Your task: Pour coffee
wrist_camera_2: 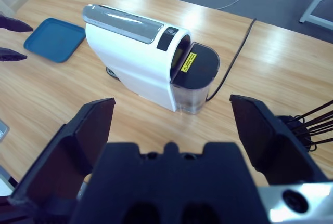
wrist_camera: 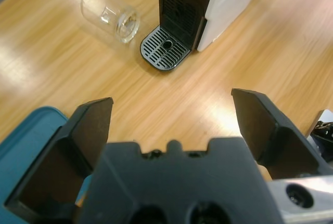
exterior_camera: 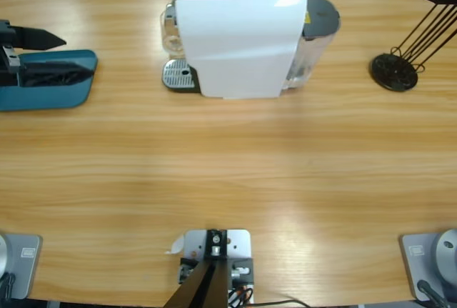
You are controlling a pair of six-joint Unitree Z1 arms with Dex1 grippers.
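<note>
Jaws of my left gripper spread wide, empty; a glass lies ahead beside the coffee machine. My right gripper gapes empty too.

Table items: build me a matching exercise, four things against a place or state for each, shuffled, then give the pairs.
1. glass
2. blue tray
3. drip grate
4. black wire stand

A. under the left gripper
B. lying on its side on the table
C. to the right of the coffee machine's water tank
D. at the machine's front foot, nothing on it

Pairs: 1-B, 2-A, 3-D, 4-C
</note>
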